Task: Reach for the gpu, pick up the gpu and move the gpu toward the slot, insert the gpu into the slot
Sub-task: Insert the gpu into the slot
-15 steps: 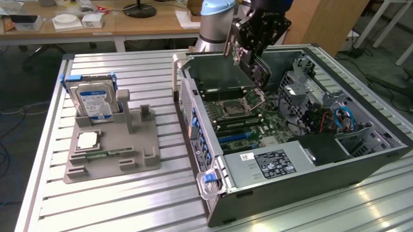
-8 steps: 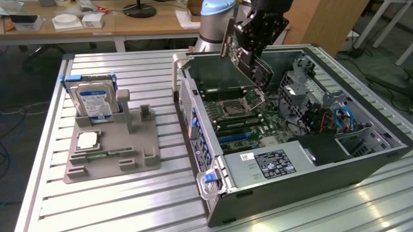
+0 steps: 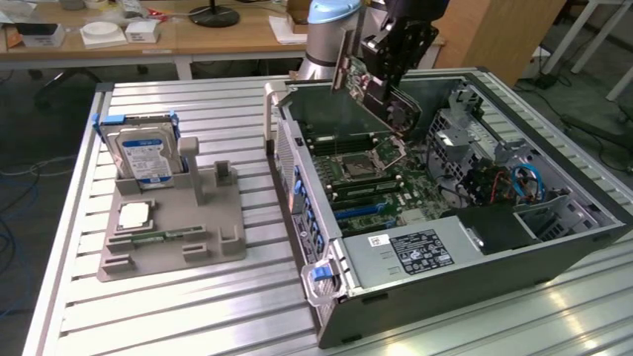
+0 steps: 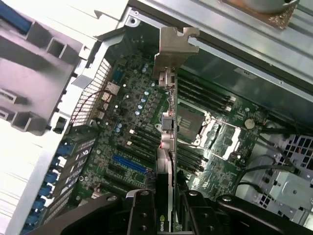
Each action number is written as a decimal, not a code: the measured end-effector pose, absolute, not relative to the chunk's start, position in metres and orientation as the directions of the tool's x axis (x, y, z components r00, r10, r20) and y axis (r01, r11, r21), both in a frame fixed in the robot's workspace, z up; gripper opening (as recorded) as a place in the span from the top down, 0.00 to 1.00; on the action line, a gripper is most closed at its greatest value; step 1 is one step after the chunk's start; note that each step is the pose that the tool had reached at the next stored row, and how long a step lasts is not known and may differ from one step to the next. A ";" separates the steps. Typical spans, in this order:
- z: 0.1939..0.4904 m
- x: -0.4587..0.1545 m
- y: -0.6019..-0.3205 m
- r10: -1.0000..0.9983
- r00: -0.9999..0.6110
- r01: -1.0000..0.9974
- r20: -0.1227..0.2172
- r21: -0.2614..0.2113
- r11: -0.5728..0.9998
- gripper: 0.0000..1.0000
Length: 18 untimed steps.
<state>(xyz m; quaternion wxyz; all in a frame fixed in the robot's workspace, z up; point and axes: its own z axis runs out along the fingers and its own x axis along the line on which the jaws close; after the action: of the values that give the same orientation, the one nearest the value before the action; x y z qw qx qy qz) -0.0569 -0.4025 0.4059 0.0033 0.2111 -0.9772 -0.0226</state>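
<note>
**Q:** Exterior view, status?
**A:** The claw (image 3: 388, 67) grips the graphics card (image 3: 368, 93) above the open computer case (image 3: 494, 285), well apart from the blue slot (image 3: 361, 211).
**Q:** Wrist view?
**A:** The claw (image 4: 166, 208) is clamped on the graphics card (image 4: 166, 147), which is held edge-on over the motherboard (image 4: 132, 112), apart from the slot (image 4: 129, 164)

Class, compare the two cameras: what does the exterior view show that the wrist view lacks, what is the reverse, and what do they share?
Exterior view, not wrist: the hard drive, the power supply and the wooden desks behind. Wrist view, not exterior: the logo on the gpu's edge. Shared: the gripper shut on the gpu above the motherboard, with its processor socket and blue slot.
</note>
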 end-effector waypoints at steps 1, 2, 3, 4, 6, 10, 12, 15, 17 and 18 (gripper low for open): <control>0.406 -0.057 -0.402 -0.425 -0.905 -0.425 -0.003 0.046 0.904 0.73; 0.406 -0.057 -0.402 -0.438 -0.899 -0.438 -0.003 0.046 0.898 0.73; 0.406 -0.057 -0.402 -0.453 -0.892 -0.452 -0.003 0.046 0.891 0.73; 0.406 -0.057 -0.402 -0.466 -0.885 -0.466 -0.003 0.046 0.884 0.73; 0.406 -0.057 -0.403 -0.493 -0.870 -0.493 -0.003 0.046 0.869 0.73; 0.405 -0.057 -0.403 -0.542 -0.840 -0.542 -0.004 0.045 0.839 0.73; 0.405 -0.057 -0.403 -0.567 -0.824 -0.567 -0.004 0.045 0.823 0.73; 0.405 -0.057 -0.403 -0.601 -0.799 -0.601 -0.004 0.045 0.798 0.73; 0.405 -0.057 -0.403 -0.624 -0.781 -0.624 -0.004 0.045 0.780 0.73; 0.405 -0.057 -0.403 -0.635 -0.773 -0.634 -0.004 0.045 0.772 0.73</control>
<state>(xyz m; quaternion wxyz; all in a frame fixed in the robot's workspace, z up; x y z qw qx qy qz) -0.0569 -0.4027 0.4050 0.0056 0.3370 -0.9412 -0.0218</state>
